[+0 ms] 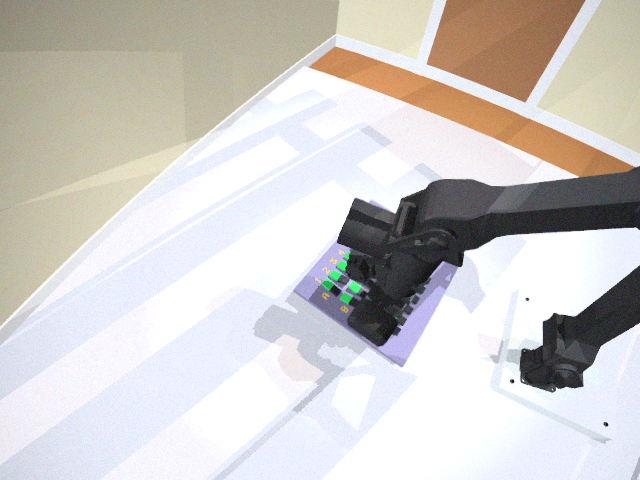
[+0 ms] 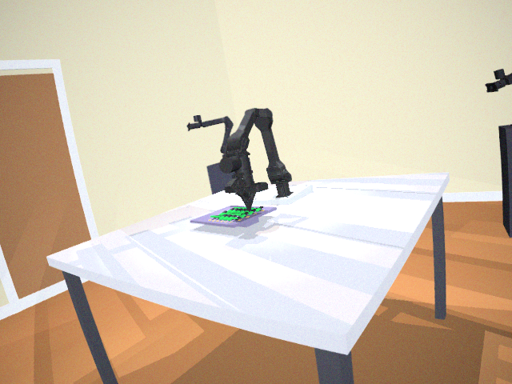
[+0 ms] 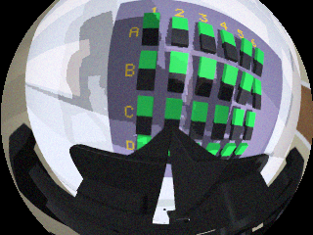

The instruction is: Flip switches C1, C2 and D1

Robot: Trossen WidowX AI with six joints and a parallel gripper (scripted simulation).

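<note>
The purple switch panel (image 1: pixel 435 297) (image 2: pixel 202 220) (image 3: pixel 116 90) lies on the table, its switches half green and half black. My gripper (image 2: pixel 250 209) (image 3: pixel 169 130) is shut and empty, pointing down at the panel. In the wrist view its tips cover the black near half of switch C2 (image 3: pixel 173 109), touching it or just above it; I cannot tell which. Switch C1 (image 3: pixel 145 115) shows in full to the left of the tips. Only a green part of switch D1 (image 3: pixel 142 140) shows beside the fingers. Which ends are raised is unclear. In the top view the arm hides the fingertips.
Switches of rows A and B stand beyond the tips, such as B2 (image 3: pixel 177 70). C3 (image 3: pixel 199 113) is just right of the tips. The fingers hide much of row D. The panel and arm base stand on a white table (image 2: pixel 289 264). Another arm (image 2: pixel 498 80) is in the background.
</note>
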